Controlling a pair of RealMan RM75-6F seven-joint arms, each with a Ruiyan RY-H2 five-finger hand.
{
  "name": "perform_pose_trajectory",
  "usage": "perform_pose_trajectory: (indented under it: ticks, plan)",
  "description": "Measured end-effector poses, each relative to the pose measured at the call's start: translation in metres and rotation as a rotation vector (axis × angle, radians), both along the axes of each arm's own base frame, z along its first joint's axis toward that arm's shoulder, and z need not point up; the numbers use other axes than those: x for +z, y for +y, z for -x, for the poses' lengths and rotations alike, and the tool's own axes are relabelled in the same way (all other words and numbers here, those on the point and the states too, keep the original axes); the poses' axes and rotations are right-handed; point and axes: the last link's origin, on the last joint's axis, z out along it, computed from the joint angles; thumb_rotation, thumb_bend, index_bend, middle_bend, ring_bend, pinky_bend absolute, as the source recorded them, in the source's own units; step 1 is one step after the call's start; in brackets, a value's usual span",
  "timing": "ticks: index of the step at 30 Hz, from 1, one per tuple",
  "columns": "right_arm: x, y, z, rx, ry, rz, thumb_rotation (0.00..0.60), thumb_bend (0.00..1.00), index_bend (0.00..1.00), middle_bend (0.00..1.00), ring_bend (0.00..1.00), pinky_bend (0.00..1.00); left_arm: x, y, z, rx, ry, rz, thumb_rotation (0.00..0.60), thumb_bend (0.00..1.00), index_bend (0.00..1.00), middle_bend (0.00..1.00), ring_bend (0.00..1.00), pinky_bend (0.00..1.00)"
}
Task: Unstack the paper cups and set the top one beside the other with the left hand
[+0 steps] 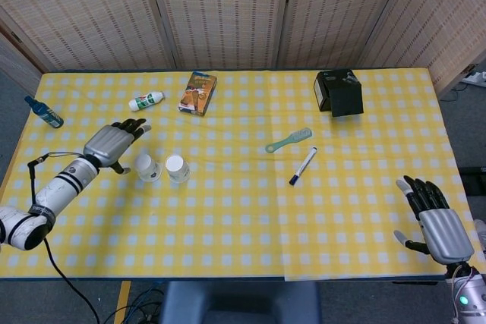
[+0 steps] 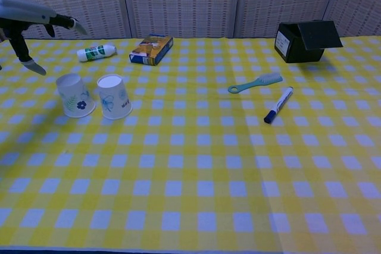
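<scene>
Woven folding screen (image 1: 228, 13), checkered table (image 1: 243, 225)

Matt white paper cups (image 2: 95, 95) with printed blue flowers stand on the bench's (image 2: 196, 171) smooth yellow-checked cloth. The left hand (image 1: 110, 144) has a brushed grey metal shell and dark, glossy plastic fingers (image 1: 133, 124).

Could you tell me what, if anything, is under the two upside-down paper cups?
Both paper cups stand rim-down on the checked tablecloth, side by side. Their walls hide their insides, so anything under them cannot be seen.
</scene>
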Motion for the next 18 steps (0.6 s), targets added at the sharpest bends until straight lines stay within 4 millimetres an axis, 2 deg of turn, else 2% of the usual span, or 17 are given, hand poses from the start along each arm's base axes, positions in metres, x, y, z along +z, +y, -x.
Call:
perform_pose_trajectory:
  ticks: [7,13,16,18]
  plan:
    - [0.001,0.003,-0.001,0.011,-0.021,-0.022,0.600,0.21,0.02,0.00,0.00,0.00,0.030,-0.050,-0.004,0.016,-0.107,-0.088,0.600,0.20,0.00,0.00,0.00,0.22]
    - [0.000,0.002,0.001,0.001,-0.020,-0.034,0.600,0.21,0.02,0.00,0.00,0.00,0.059,-0.104,0.028,0.019,-0.206,-0.301,0.600,0.20,0.00,0.00,0.00,0.22]
    - [-0.001,0.005,-0.002,0.011,-0.006,-0.025,0.600,0.21,0.02,0.00,0.00,0.00,0.070,-0.141,0.051,0.011,-0.257,-0.417,0.600,0.20,0.00,0.00,0.00,0.22]
    - [-0.003,0.007,-0.003,0.011,0.000,-0.025,0.600,0.21,0.02,0.00,0.00,0.00,0.073,-0.173,0.071,0.019,-0.288,-0.483,0.600,0.20,0.00,0.00,0.00,0.22]
